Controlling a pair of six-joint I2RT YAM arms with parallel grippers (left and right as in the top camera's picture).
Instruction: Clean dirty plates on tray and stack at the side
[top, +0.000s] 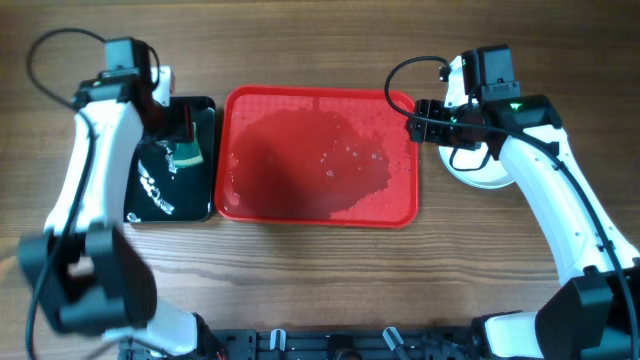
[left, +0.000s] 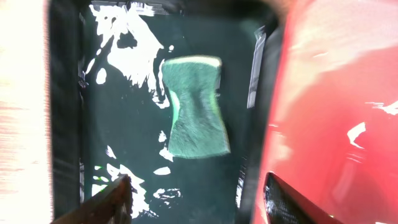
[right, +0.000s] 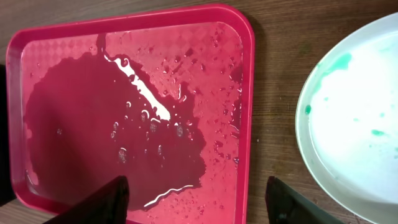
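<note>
The red tray (top: 318, 205) lies mid-table, wet and bare of plates; it also shows in the right wrist view (right: 134, 93) and at the right of the left wrist view (left: 336, 93). The plates (top: 488, 178) sit in a stack right of the tray, mostly hidden under my right arm; the top one (right: 354, 118) is white with teal-green smears. My right gripper (right: 196, 202) is open and empty over the tray's right rim (top: 413, 125). My left gripper (left: 196, 202) is open and empty above the green sponge (left: 196, 106).
A black tray (top: 165, 195) with wet patches stands left of the red tray and holds the green sponge (top: 187, 152). The table is wood. Both arms reach in from the front corners.
</note>
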